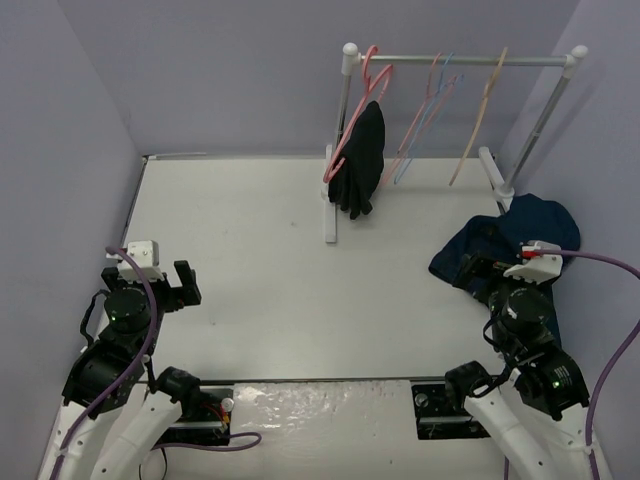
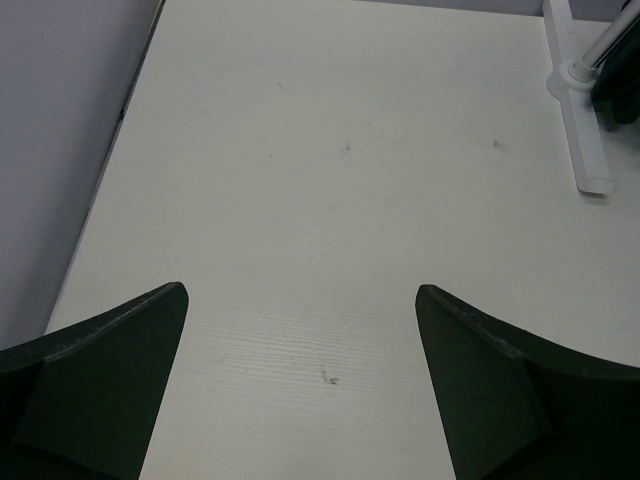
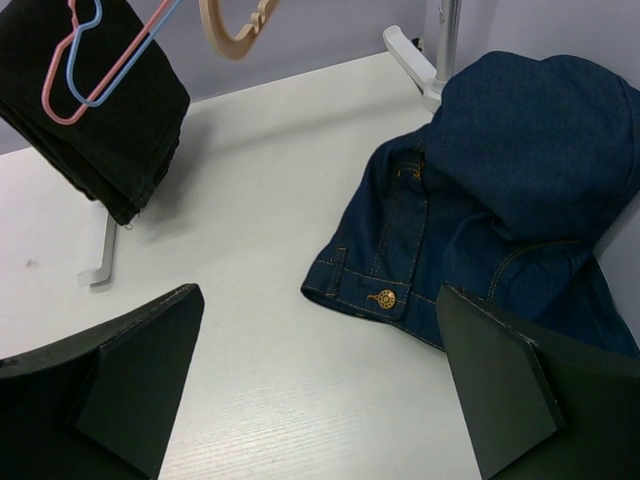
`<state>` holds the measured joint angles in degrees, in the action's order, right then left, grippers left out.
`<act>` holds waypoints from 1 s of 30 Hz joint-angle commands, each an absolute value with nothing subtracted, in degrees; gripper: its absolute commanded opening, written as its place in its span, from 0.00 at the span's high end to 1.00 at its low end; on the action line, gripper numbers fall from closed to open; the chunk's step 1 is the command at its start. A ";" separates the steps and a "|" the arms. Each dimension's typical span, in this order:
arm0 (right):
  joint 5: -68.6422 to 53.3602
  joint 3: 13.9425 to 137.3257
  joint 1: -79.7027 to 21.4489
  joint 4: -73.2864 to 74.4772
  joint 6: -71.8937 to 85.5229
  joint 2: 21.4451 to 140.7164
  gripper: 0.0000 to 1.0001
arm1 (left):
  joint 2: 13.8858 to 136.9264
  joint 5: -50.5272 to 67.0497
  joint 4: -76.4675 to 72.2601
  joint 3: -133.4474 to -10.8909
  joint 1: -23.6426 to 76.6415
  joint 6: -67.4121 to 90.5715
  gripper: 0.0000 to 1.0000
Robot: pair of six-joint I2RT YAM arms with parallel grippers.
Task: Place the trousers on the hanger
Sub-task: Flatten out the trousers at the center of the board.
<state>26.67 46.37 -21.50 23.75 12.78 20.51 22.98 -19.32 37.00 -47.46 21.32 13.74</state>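
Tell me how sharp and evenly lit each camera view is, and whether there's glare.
Top external: soft, even light, with glare along the table's near edge. Left wrist: table sharp, the near fingers dark and featureless. Right wrist: the trousers show crisp stitching; the black garment casts a soft shadow.

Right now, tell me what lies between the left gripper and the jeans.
Only bare white table. The top view shows nothing on the stretch from the left gripper to the jeans; the rack's foot stands farther back.
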 commanded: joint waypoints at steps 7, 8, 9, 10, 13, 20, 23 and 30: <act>30.77 47.21 -21.97 19.09 16.87 32.79 0.00 | 26.15 -18.69 36.38 -50.08 21.53 18.26 0.03; 30.92 47.24 -21.97 19.03 17.66 34.47 0.00 | 26.19 -18.60 36.74 -50.25 21.53 18.60 0.03; 31.02 47.28 -21.97 18.99 18.52 36.33 0.00 | 26.19 -18.55 37.08 -50.44 21.53 18.89 0.03; 30.82 47.42 -21.97 18.98 18.89 37.35 0.00 | 26.12 -18.61 37.50 -50.66 21.53 19.10 0.03; 30.36 47.95 -22.01 18.94 20.63 41.74 0.00 | 26.19 -18.62 38.37 -51.60 21.53 19.56 0.03; 34.14 48.20 -20.88 18.08 26.58 54.04 0.00 | 26.89 -17.24 40.55 -54.00 21.53 21.43 0.03; 30.66 48.65 -17.42 15.23 26.19 60.09 0.00 | 26.90 -15.89 40.91 -54.17 21.53 22.54 0.03; 23.05 47.08 -8.43 4.31 25.81 74.47 0.02 | 26.98 -13.84 42.11 -55.79 21.53 25.56 0.03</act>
